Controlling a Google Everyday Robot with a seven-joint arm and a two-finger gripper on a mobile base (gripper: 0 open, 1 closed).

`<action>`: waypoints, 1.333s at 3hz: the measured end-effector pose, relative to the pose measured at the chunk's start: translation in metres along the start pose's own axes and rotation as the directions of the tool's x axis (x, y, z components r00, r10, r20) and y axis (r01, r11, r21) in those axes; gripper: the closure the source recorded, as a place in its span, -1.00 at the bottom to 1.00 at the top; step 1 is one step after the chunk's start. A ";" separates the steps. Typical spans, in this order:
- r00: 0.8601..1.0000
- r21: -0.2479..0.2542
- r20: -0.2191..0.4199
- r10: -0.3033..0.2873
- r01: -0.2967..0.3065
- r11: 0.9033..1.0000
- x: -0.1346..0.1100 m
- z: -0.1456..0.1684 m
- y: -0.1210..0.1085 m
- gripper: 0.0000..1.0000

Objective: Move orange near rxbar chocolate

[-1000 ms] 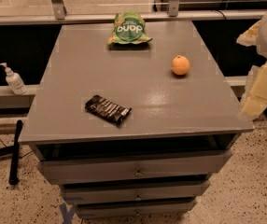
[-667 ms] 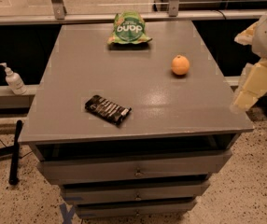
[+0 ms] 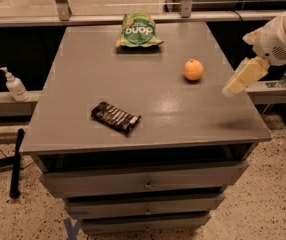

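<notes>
The orange (image 3: 193,69) sits on the grey tabletop (image 3: 148,89), right of the middle. The rxbar chocolate (image 3: 115,117), a flat black wrapper with white lettering, lies near the table's front left, well apart from the orange. My gripper (image 3: 243,79) hangs over the table's right edge, a little to the right of the orange and above the surface, holding nothing.
A green crinkly snack bag (image 3: 138,30) lies at the back of the table. Drawers (image 3: 145,184) run below the top. A sanitizer bottle (image 3: 14,85) stands on a ledge at the left. A dark pole (image 3: 16,161) leans by the floor at the left.
My arm has swung in from the right edge toward the table, bringing the gripper closer to the orange. The orange, bar and bag have not moved.
</notes>
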State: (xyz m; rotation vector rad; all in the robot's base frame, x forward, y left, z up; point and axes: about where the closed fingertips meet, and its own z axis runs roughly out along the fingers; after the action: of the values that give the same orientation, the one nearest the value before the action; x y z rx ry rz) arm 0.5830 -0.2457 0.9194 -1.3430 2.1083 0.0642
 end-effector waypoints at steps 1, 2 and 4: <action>0.992 -0.004 0.084 0.091 -0.091 0.996 0.001 0.042 -0.025 -1.00; 0.972 -0.046 0.159 0.171 -0.165 0.985 -0.006 0.078 -0.034 -1.00; 0.936 -0.152 0.268 0.229 -0.194 0.969 -0.036 0.123 -0.019 -0.82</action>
State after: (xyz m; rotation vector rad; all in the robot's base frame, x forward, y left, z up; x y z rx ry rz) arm 0.6681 -0.1819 0.8450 -1.0934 2.0181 0.4577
